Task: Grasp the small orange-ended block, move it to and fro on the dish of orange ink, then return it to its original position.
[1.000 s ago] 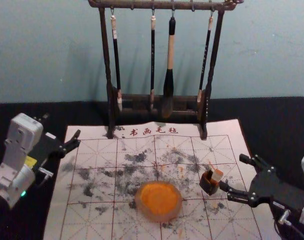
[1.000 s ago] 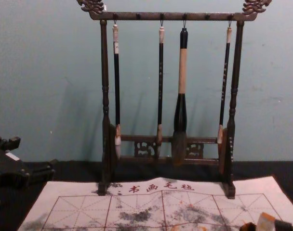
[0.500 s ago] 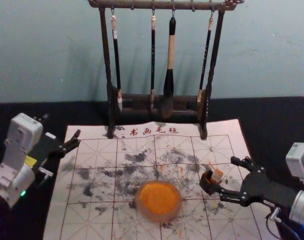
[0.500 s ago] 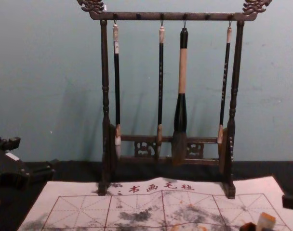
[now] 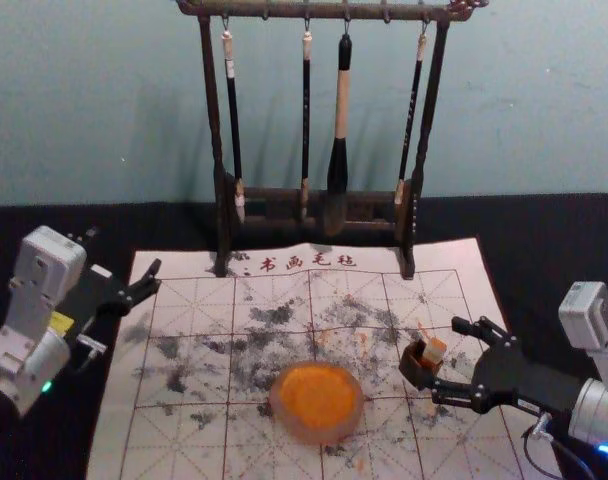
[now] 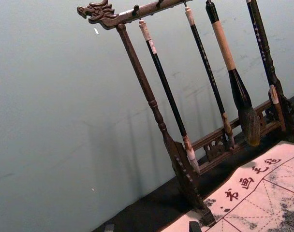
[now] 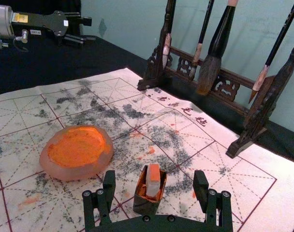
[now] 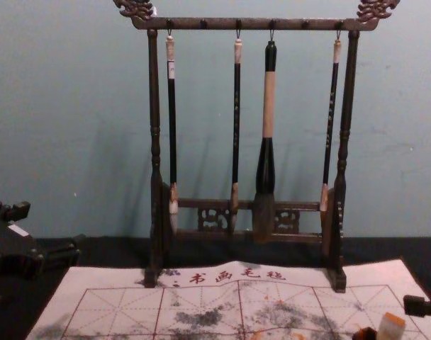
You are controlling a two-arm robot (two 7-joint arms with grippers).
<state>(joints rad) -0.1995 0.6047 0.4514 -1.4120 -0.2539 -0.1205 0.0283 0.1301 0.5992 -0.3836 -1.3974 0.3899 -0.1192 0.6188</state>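
One small pale block (image 5: 433, 350) with an orange end stands in a dark box (image 5: 414, 374) in the head view, right of the round dish (image 5: 324, 436) on the stained mat (image 5: 474, 440). The right gripper (image 5: 448, 357) is beside the box, its fingers well apart; whether one touches the box, I can't tell. The left gripper (image 5: 121, 258) is idle at the mat's left side, fingers parted.

In the left wrist view, the carved wooden stand (image 6: 142, 75) has its far end cut off; soft-tipped brushes hang from it.

In the right wrist view, the block is squared, its lower part hidden in the orange-smeared box, which lies between the spread fingers. The dish has a thick, cloudy rim.

In the chest view, the bottom edge crops block and box.
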